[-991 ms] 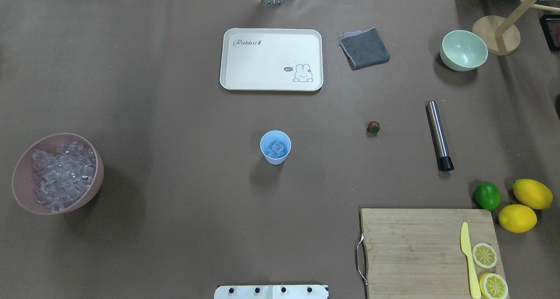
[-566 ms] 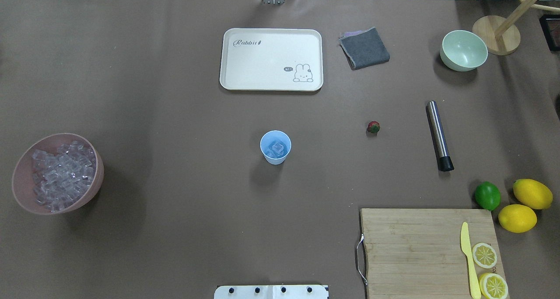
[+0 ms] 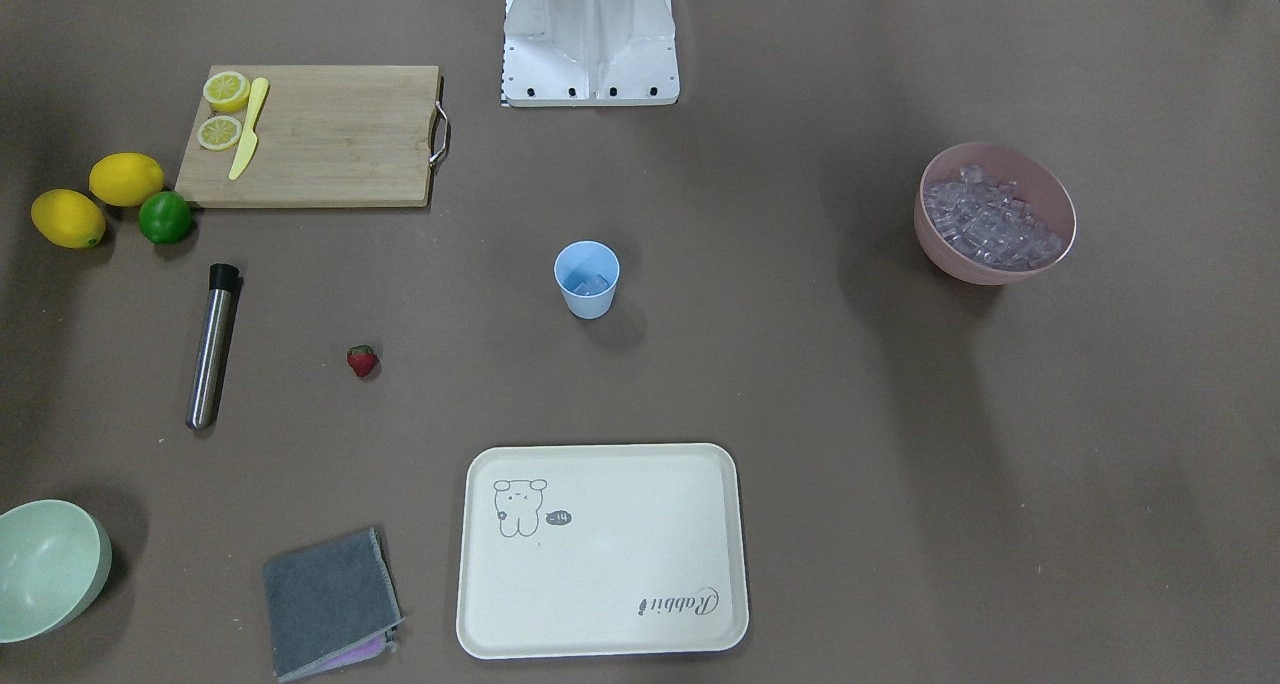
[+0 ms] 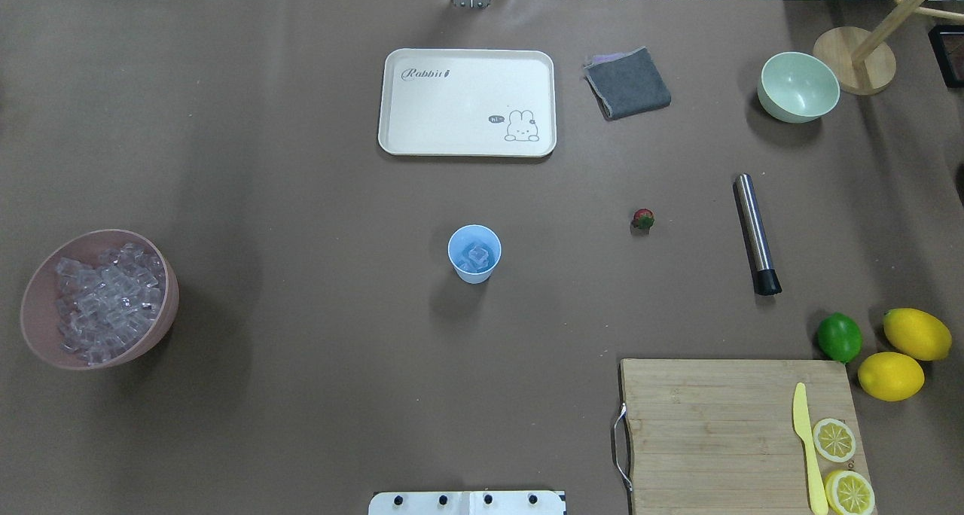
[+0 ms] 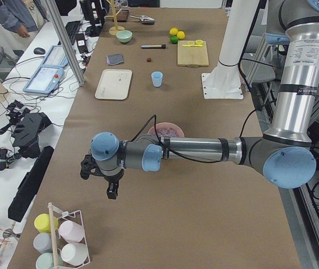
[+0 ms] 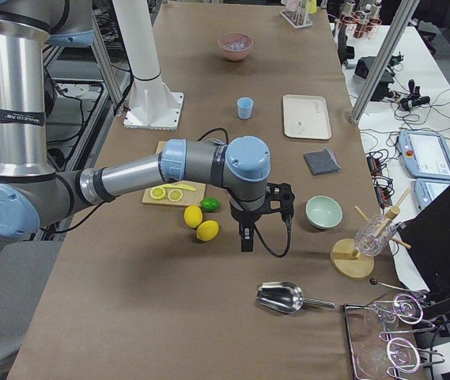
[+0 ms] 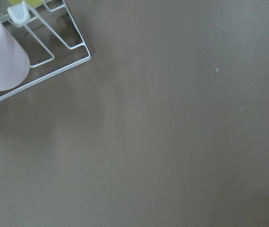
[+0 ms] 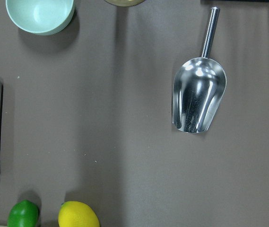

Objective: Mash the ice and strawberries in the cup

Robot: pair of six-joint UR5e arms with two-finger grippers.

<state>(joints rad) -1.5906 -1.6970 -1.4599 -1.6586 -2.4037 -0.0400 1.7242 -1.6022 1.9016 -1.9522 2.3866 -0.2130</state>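
Midway at most. Cup (image 4: 473, 275) upright at middle of tabletop (image 4: 301, 199), with a few ice (image 4: 477, 256) cubes inside. Strawberry (image 4: 642, 218) not yet in, lying well apart toward the steel muddler (image 4: 755, 233). Mashing not begun. Left hand (image 5: 112, 193) and right hand (image 6: 245, 237) out at opposite tabletop ends, far from all this; both empty, opening impossible to tell.

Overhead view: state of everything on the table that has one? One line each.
cup: upright, some ice inside.
strawberry: whole, lying on the table, not in the cup.
pink bowl: upright, heaped with ice.
muddler: lying flat on the table.
green bowl: upright, empty.
tray: empty.
cloth: folded.
lemon halves: cut faces up on the board.
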